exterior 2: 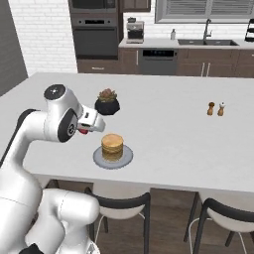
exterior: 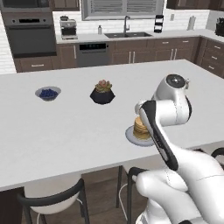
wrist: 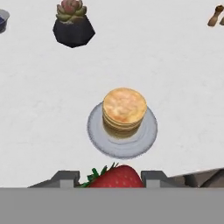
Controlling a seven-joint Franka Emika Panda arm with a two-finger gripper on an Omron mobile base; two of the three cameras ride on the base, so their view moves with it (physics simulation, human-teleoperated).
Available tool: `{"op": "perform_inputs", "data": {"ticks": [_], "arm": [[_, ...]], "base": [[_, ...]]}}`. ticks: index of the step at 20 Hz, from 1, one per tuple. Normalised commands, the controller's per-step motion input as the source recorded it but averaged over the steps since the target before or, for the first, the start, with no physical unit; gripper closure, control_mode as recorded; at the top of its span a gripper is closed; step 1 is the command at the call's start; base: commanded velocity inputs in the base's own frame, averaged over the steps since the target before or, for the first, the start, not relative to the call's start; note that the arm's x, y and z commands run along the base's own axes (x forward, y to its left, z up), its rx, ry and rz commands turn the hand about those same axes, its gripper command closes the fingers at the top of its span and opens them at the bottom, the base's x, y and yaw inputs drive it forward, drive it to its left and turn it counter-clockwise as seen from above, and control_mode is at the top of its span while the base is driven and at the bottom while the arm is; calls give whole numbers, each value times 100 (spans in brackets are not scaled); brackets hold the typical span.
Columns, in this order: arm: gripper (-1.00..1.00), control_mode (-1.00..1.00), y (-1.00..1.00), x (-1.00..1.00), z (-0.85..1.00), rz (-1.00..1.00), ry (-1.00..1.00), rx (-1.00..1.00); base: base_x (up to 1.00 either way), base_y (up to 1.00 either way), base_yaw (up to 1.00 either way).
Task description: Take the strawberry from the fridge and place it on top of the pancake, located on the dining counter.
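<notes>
- Presently, the strawberry (wrist: 117, 177) sits clamped between the two fingertips of the gripper (wrist: 111, 180), red body and green leaves showing between them at the foot of the hand view; a red speck under the hand in the right base view agrees.
- The gripper (exterior 2: 85, 130) hangs above the dining counter (exterior 2: 173, 139), to the robot's near side of the pancake stack (wrist: 124, 111), not over it.
- The pancake stack stands upright on a grey plate (wrist: 97, 133), a few layers high, top face flat and unoccupied. The placing step is judged not yet done.
- Step in hand, as judged: carry the fruit forward until it is centred over the stack, then lower.
- Recommended: bring the fruit down to touch or nearly touch the top pancake before parting the fingers; a roundish fruit released from height is likely to roll off onto the plate or counter.
- Recommended: descend straight, without sideways drift, so the fingers do not nudge the stack.
- Surroundings: a potted succulent (wrist: 72, 25) well beyond the plate, a bowl of blueberries (exterior: 48, 93) to the left, salt and pepper shakers (exterior 2: 216, 108) to the right; none lies in the approach path.
</notes>
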Motion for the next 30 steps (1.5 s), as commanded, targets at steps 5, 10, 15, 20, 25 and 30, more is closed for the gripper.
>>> {"op": "perform_inputs", "data": {"ticks": [5,10,15,20,25,30], "arm": [[100,-100,-37,100,-42,0,21,1],[100,-100,-20,51,-69,0,7,0],[100,-100,-2,23,-53,0,3,0],[100,-100,0,52,-33,0,-5,0],[100,-100,0,46,-36,0,-4,0],[100,-100,-3,0,-36,0,4,0]], "base": [[0,0,0],[0,0,0],[0,0,0],[0,0,0],[0,0,0],[0,0,0]]}}
